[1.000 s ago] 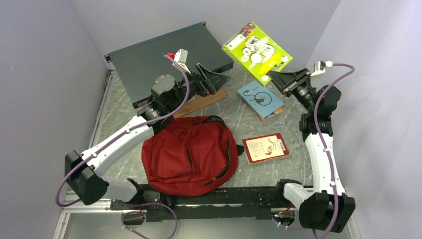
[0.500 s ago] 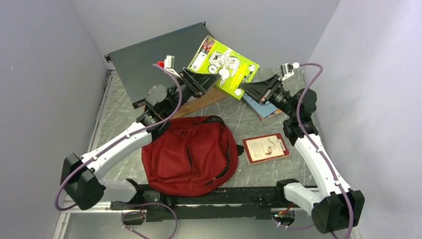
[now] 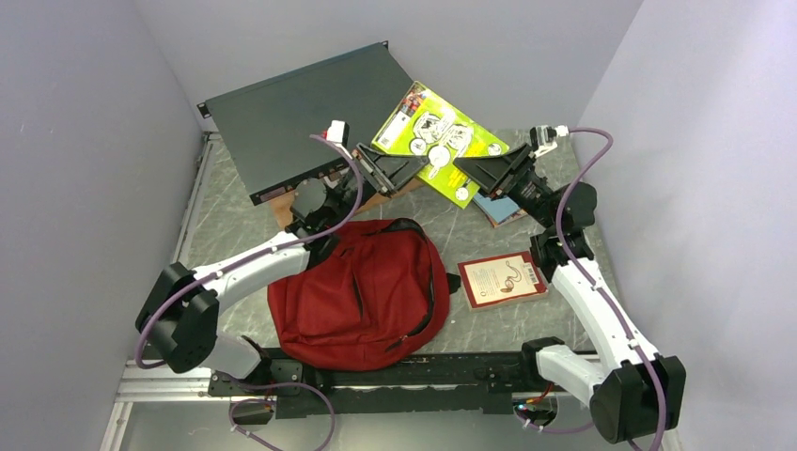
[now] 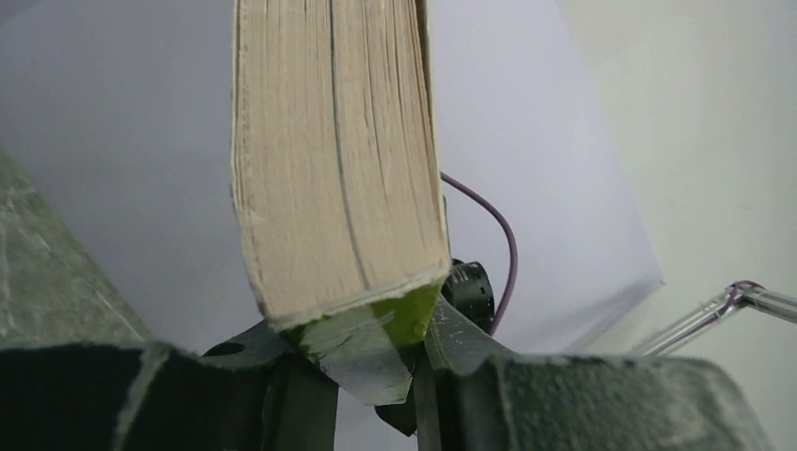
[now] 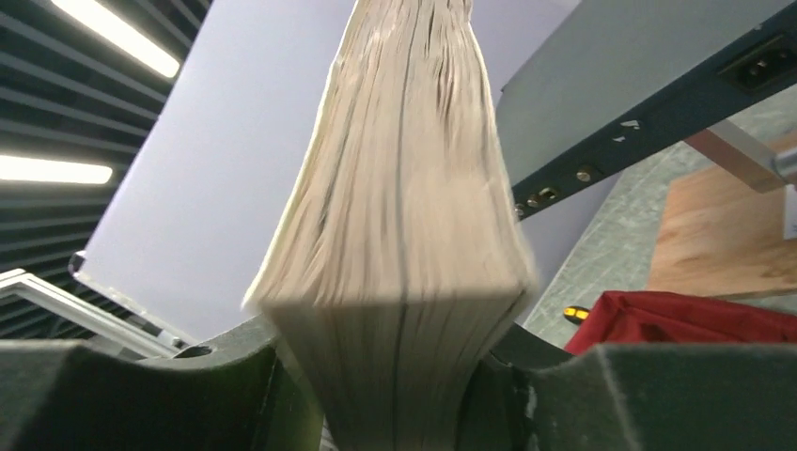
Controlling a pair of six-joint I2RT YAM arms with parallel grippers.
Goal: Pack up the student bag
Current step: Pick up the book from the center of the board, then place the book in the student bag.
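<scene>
The soft dark-red student bag [image 3: 352, 291] is seen slumped on the near marbled counter [image 3: 226, 225], its contents hidden. Beyond, a thick lime-green paperback [image 3: 437, 141] is clamped aloft by the left end effector [image 3: 404, 169]. The right end effector [image 3: 465, 169] grips it too.

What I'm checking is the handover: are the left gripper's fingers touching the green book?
Touching. The left wrist view shows a corner of the green book seated between the fingers of the left gripper, both fingers against its covers.
</scene>
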